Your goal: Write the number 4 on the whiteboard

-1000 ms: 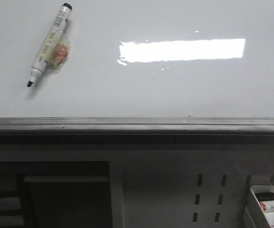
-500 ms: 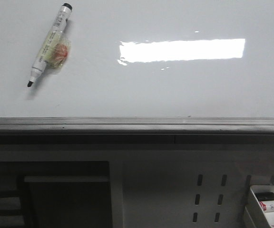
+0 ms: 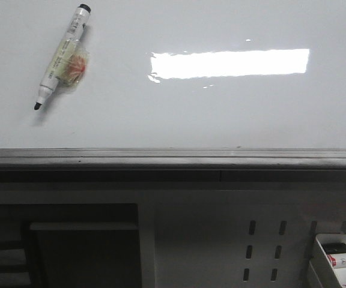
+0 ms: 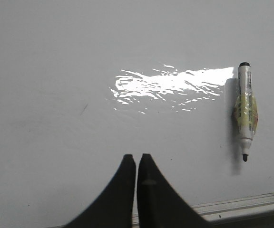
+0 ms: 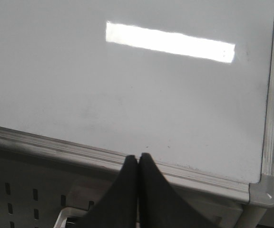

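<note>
Glossy white board: the whiteboard (image 3: 221,114) is laid flat, its grey metal edge rail (image 3: 173,157) nearest the robot, so that it can be written on from above
Reflection: a bright rectangular patch of light (image 3: 230,63) is thrown back from the surface
Number 4: no strokes are seen on the board in any view; the figure is judged not yet begun
Marker: a black-tipped marker (image 3: 61,56) is left lying on the board toward the left side, uncapped, slanted, tip toward the rail; a clear wrap with a reddish patch is bound round its barrel, probably to thicken it for gripping
Left gripper: the left gripper (image 4: 136,156) is held above the board near the rail, fingers pressed together on nothing, the marker well to one side of it
Right gripper: the right gripper (image 5: 137,156) is held over the rail near the board's corner, fingers closed and empty
Next step: the marker is judged to need picking up first, most likely by the left arm
Tray: spare markers are kept in a tray (image 3: 317,243) below the board
</note>
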